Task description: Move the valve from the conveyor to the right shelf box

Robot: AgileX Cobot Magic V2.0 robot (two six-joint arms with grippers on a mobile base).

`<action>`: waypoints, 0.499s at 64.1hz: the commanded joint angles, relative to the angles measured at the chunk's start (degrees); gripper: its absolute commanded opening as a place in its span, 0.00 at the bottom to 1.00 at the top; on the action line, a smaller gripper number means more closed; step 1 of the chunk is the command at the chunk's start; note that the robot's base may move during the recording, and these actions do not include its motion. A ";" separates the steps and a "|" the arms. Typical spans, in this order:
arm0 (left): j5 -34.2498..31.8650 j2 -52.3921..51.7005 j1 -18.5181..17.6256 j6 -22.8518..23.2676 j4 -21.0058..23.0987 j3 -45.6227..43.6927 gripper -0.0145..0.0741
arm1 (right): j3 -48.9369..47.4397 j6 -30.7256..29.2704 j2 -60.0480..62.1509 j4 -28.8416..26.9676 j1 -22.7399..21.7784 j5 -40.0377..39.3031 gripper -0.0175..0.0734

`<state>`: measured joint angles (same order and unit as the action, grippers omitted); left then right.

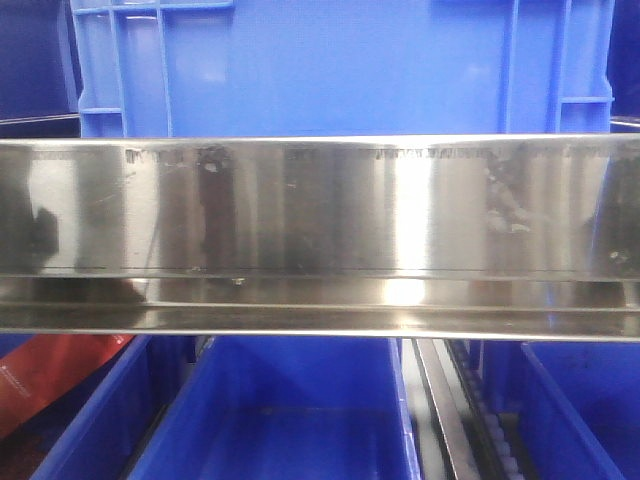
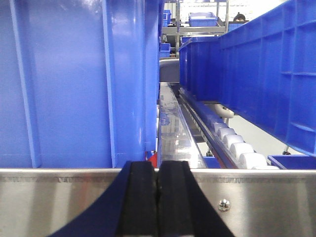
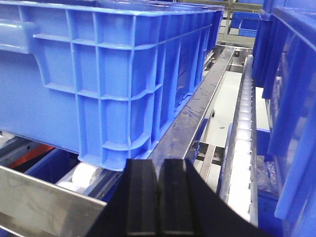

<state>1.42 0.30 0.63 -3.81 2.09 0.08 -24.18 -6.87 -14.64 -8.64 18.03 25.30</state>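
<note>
In the front view a blue plastic crate [image 1: 340,65] stands on the upper level of the shelf [image 1: 320,210], behind its mirror-like steel front rail. Below that rail, open blue bins [image 1: 270,420] sit side by side; what shows of their insides is bare blue plastic. A red piece shows at the lower left corner.

The left gripper [image 2: 158,197] has its black pads pressed together with nothing between them, just before a steel rail, with a blue crate wall [image 2: 74,84] close on its left and white rollers [image 2: 237,143] on its right.

The right gripper [image 3: 157,197] is likewise closed and empty, below a ribbed blue crate [image 3: 113,74] resting on rollers.

Neither the valve nor the conveyor appears in any view.
</note>
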 commanded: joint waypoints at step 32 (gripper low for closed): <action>-1.07 -0.30 0.10 -0.26 0.32 -0.08 0.04 | 0.33 0.01 0.24 0.44 -0.26 -3.55 0.02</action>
<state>1.42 0.30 0.63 -3.91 2.09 0.08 -24.16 -6.87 -14.64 -8.64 18.03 24.48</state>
